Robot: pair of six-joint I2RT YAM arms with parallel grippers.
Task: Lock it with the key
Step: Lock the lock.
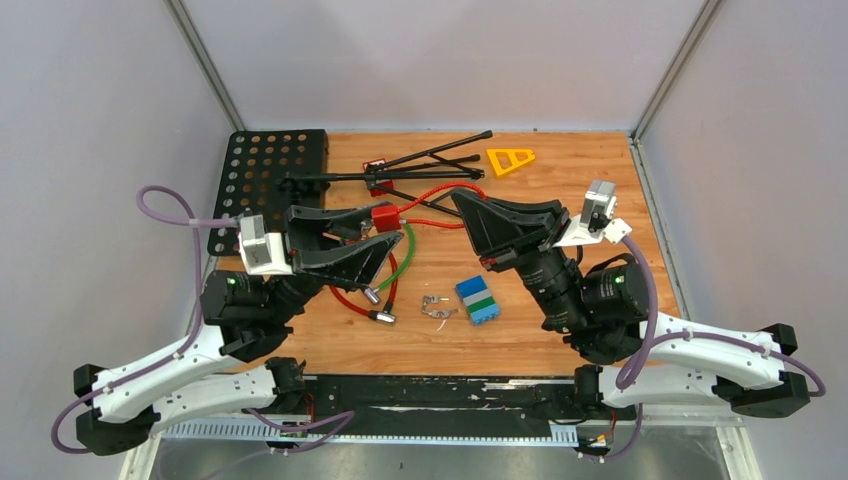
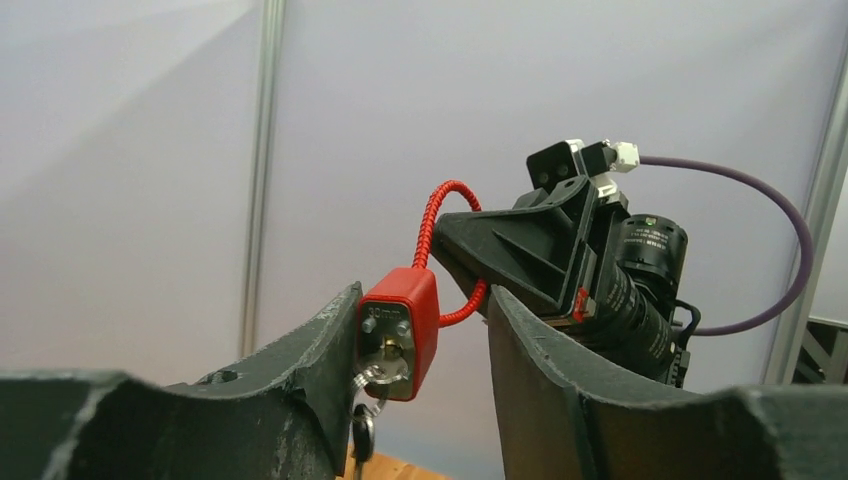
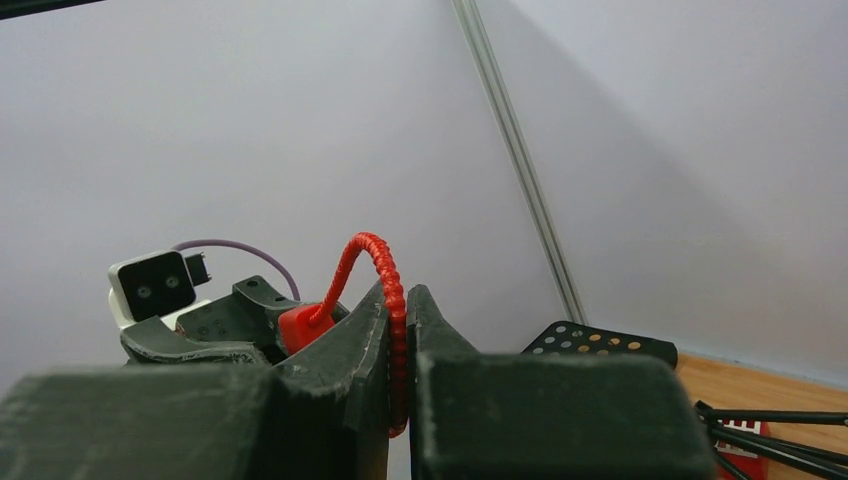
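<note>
A red padlock (image 2: 400, 325) hangs above the table, its red cable (image 3: 375, 250) arching up into my right gripper (image 3: 398, 300), which is shut on the cable. In the lock's keyhole face sits a silver key (image 2: 385, 372), and from its ring a second key (image 2: 362, 435) dangles. My left gripper (image 2: 425, 300) is open around the lock body. The left finger (image 2: 320, 350) touches the lock's side and the key ring. A gap separates the lock from the right finger (image 2: 530, 350). From above, the lock (image 1: 385, 216) sits between both grippers at mid table.
A green cable lock (image 1: 405, 255) with metal ends lies below the red lock, beside loose keys (image 1: 435, 307) and a blue-green block (image 1: 478, 299). At the back are a black perforated plate (image 1: 270, 180), a folded black stand (image 1: 420, 165) and a yellow triangle (image 1: 510, 159).
</note>
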